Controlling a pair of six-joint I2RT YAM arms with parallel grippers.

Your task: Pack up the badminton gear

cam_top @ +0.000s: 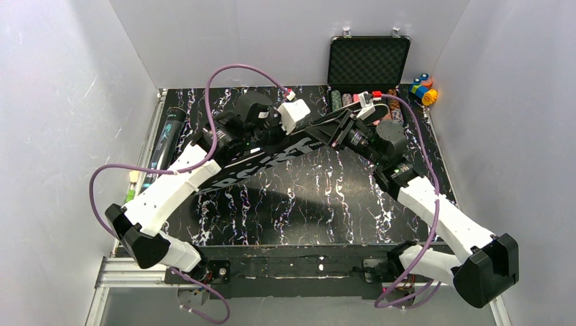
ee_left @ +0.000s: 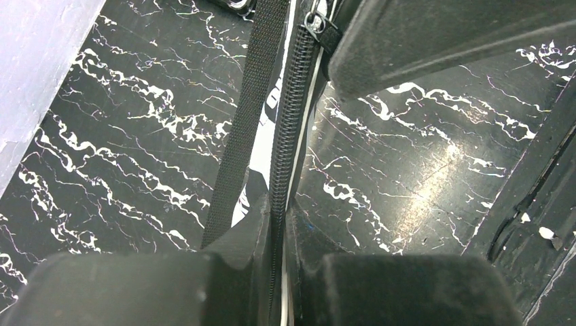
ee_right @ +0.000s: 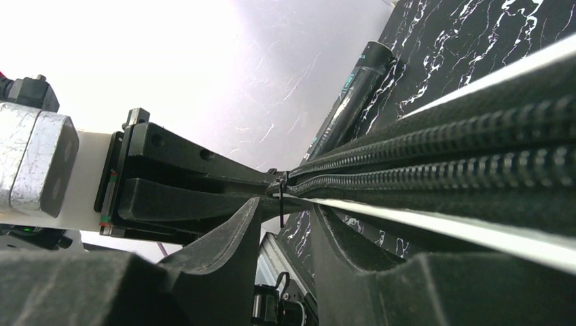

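Table (cam_top: 306,210): black, white-veined.
SPORT bag (cam_top: 285,151): long, black, held slantwise above the table's middle, between both arms.
Left gripper (ee_left: 277,224): clamped tight on the bag's zipper edge.
Right gripper (ee_right: 288,217): fingers straddle the zipper pull (ee_right: 280,193); whether they grip it cannot be told.
Black tube (cam_top: 170,132): lying along the table's left edge.
Chip case (cam_top: 369,61), lid raised, and coloured blocks (cam_top: 424,88): far right corner.

The top camera looks down from high at the near edge and sees the whole table (cam_top: 306,204). Both wrist cameras sit very close to the bag's (cam_top: 285,153) zipper (ee_left: 284,136), the right one looking along it toward the left gripper, the left one down past it at the table.
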